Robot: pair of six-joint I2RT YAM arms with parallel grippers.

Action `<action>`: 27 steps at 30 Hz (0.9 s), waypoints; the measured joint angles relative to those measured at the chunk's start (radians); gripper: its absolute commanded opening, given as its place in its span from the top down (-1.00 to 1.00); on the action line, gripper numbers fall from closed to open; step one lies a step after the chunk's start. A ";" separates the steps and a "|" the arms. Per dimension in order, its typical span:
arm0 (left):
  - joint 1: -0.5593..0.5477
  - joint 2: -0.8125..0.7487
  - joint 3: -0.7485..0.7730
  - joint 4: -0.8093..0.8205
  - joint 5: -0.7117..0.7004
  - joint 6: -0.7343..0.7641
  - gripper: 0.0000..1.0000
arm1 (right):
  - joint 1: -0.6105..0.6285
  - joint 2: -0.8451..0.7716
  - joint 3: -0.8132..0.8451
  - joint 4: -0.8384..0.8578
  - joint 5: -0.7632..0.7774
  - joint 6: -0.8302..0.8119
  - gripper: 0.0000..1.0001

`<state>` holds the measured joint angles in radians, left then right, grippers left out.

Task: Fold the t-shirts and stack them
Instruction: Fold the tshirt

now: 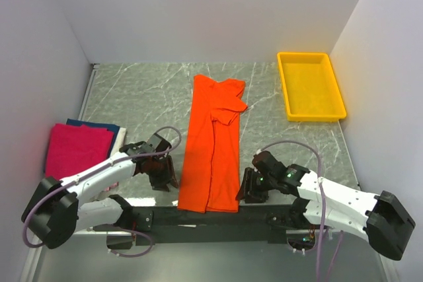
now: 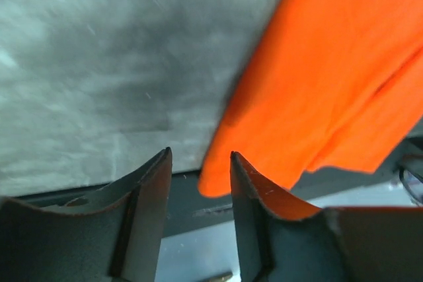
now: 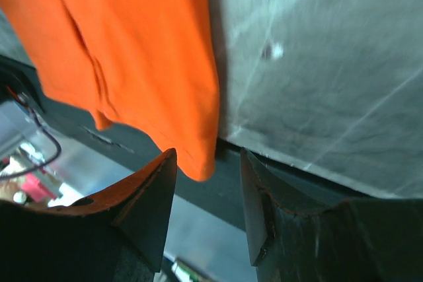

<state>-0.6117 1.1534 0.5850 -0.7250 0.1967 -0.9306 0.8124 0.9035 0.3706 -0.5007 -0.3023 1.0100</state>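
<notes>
Table (image 1: 139, 94) carries orange t-shirt (image 1: 213, 143), folded lengthwise at centre, hem at the near edge. Pink folded shirt (image 1: 78, 150) tops the stack far left. Left gripper (image 2: 198, 155) and right gripper (image 3: 208, 155) gape, holding nothing. We'd pinch both hem corners evenly before folding away.

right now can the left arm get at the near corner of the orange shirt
Probably yes: the left pincer is open just beside the orange shirt, at its near corner, with nothing between them.
</notes>
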 measured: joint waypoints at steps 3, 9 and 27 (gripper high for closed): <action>-0.034 -0.036 -0.023 0.003 0.024 -0.023 -0.02 | 0.044 0.005 -0.027 0.023 -0.014 0.048 -0.01; -0.109 -0.050 -0.070 0.003 0.056 -0.068 -0.04 | 0.092 0.022 -0.057 0.084 -0.032 0.113 -0.01; -0.216 -0.018 -0.120 0.089 0.105 -0.140 0.08 | 0.199 0.076 -0.115 0.247 -0.035 0.255 0.37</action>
<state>-0.8280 1.1358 0.4648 -0.6365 0.3019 -1.0710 1.0115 0.9798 0.2554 -0.2535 -0.3374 1.2652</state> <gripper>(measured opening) 0.472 0.339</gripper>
